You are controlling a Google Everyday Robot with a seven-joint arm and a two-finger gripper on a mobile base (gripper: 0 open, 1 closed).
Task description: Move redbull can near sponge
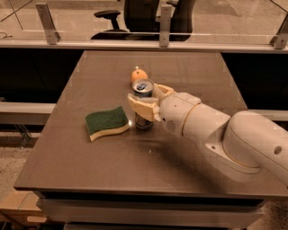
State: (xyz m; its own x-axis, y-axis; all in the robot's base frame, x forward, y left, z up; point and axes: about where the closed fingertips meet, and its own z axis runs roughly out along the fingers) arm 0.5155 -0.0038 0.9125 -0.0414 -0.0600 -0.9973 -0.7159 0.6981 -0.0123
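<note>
Dark brown table, a glazed rail along its far edge and an office chair beyond it. My gripper sits mid-table, jaws opening around the redbull can, one finger across its near side and one behind. The can is upright, with its lid showing above the fingers. I cannot tell whether its base rests on the table or hangs just clear. The sponge lies just to the can's left, near but apart. The orange sits close behind the can, toward the far edge. The placing looks nearly met, so the risks lie in the release. The grip is high on a slim, tall can: if I open further while it is tilted or off the surface, it may tip toward the sponge or roll. Pushing further left could ride the can's base onto the sponge's wavy edge and leave it leaning. When I pull back, the rear finger could clip the orange and send it rolling, or drag the can off its spot.
</note>
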